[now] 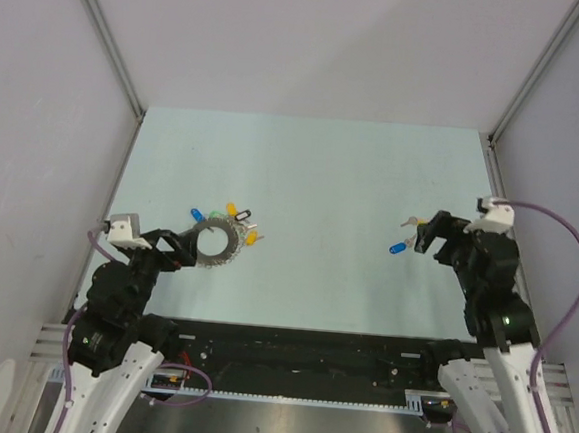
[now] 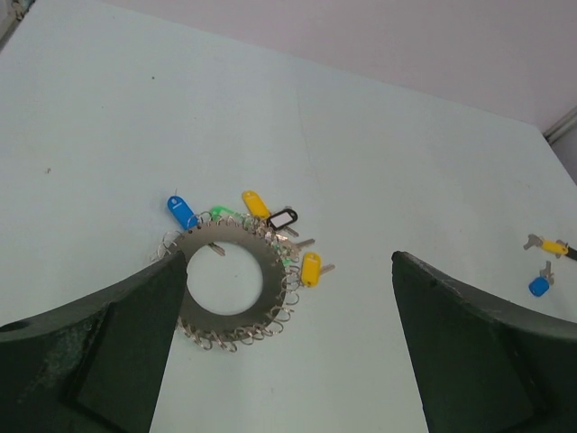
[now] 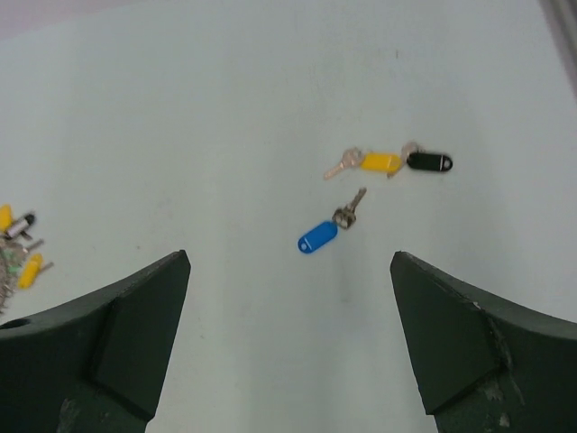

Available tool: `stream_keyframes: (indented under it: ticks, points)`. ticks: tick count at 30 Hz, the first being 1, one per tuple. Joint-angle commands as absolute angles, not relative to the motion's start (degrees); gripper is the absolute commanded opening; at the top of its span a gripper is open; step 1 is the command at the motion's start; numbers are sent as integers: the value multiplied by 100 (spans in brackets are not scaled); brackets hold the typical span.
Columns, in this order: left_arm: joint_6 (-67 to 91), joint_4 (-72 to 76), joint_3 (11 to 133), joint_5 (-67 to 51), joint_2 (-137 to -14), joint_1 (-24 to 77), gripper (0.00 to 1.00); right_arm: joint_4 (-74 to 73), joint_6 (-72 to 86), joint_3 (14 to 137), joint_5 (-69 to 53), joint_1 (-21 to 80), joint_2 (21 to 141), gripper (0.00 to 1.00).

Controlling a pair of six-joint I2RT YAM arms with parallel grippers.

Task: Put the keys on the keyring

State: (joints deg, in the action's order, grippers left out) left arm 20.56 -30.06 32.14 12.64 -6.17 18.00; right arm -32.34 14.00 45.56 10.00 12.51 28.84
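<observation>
On the left, the keyring [image 2: 225,316] lies flat on the table [image 1: 323,179], several tagged keys [image 2: 255,203] already hung on it, with the left gripper [image 1: 185,243] spread and empty just beside it. No container is seen. On the right, three loose keys [image 3: 317,236] lie beyond the spread, empty right gripper [image 3: 290,271]. The pickup step is judged not yet begun: one key must be pinched and the ring steadied.

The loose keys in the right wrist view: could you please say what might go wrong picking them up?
The yellow key and black key lie close together, so one grasp may catch both. The blue key lies flat and is tiny, so it could slip. The keyring lies unheld and may slide.
</observation>
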Motion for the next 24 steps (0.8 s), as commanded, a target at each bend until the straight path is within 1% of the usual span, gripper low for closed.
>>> stream_keyframes:
  ticks: [1,2,7,8,10,11,14,22,24]
  points:
    - [2092,-2979,3305,923,-905,1828,100,-3366,1933,4667,818,1213,4172,100]
    - [2083,-2962,3287,923,-888,1837,100,-3331,1986,4667,774,1178,4697,100]
    - [2048,-2953,3252,1019,-686,1977,100,-2708,2240,4676,484,739,6010,100]
    - [2048,-2953,3252,1037,-668,2038,100,-2603,2259,4676,449,660,6421,100]
    - [2039,-2953,3252,1072,-607,2100,100,-2312,2355,4676,378,467,6775,95]
    - [2039,-2953,3252,1072,-589,2153,100,-2242,2382,4693,361,431,6968,90]
    - [2030,-2953,3252,1133,-536,2258,100,-2039,2478,4772,317,448,7531,86]
    - [2030,-2944,3234,1248,-483,2426,100,-1495,2540,5255,351,1616,8374,85]
    - [2021,-2962,3234,1274,-466,2434,100,-1371,2531,5387,543,2020,8551,85]
